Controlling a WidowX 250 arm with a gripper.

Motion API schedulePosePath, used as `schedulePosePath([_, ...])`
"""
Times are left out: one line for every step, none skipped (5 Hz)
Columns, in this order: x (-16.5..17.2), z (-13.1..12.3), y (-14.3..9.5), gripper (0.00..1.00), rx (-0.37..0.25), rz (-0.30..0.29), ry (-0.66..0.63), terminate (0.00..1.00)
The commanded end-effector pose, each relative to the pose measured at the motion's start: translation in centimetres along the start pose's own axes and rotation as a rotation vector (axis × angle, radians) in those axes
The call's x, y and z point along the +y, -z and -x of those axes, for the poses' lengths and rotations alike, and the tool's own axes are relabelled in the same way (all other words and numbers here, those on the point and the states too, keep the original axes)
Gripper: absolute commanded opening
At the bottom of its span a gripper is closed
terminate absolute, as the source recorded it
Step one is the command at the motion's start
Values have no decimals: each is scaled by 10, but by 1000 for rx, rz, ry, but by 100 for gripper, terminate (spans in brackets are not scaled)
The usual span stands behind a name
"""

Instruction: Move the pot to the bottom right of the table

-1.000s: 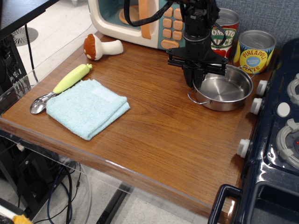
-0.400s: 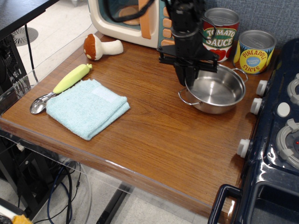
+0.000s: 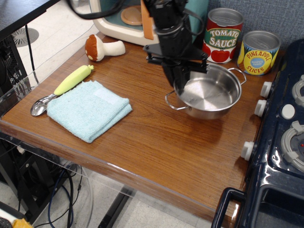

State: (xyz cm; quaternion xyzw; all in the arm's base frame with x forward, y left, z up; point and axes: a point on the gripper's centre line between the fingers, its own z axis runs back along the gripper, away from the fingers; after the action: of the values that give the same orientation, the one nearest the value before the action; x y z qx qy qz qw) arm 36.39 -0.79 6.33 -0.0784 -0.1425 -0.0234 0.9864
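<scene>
- The pot (image 3: 208, 91) sits tilted at the far right of the table (image 3: 156, 142), in front of the tomato can (image 3: 223, 35) and pineapple can (image 3: 259, 52).
- It looks light, stiff and slippery; I judge the thin rim the best hold.
- My fingers (image 3: 179, 81) are pinched narrow on its left rim.

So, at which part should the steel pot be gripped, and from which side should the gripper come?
Probably the thin rim of the pot, taken from straight above on its left side. The wall is thin and upright, so one finger fits inside and one outside. The gripper is placed there now. The wire loop handles look too thin to grip firmly.
</scene>
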Motion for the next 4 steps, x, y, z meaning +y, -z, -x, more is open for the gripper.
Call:
schedulePosePath([-16,42,-16,0,-32,12,122,0])
schedulePosePath([-24,58,-12,0,-7,9,164,0])
schedulePosePath([-31,73,-4,0,18,-4,202,0])
schedulePosePath([-30,81,5,0,49,-17,225,0])
